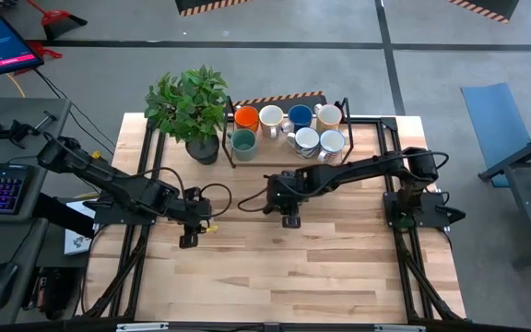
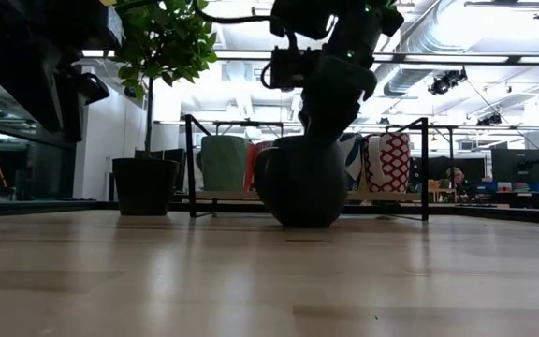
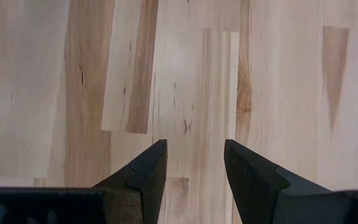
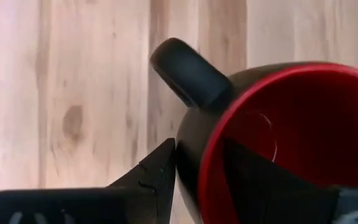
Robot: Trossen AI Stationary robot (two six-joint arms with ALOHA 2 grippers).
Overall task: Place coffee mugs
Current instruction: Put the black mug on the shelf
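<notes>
A dark mug with a red inside stands upright near the table's middle, also seen in the low view. My right gripper is part open around its rim from above. Several more coffee mugs, among them orange, blue and teal, stand on a black-framed rack at the far edge. My left gripper hangs open over bare wood to the left, with nothing between its fingers. My right gripper straddles the dark mug's wall at the rim, just beside the handle. One finger is inside the mug and one outside. The fingers slant down from above. The mug is upright, its base at or just above the table.
A potted plant in a dark pot stands left of the rack. The near half of the wooden table is bare. Black frame rails run along the table's left and right sides.
</notes>
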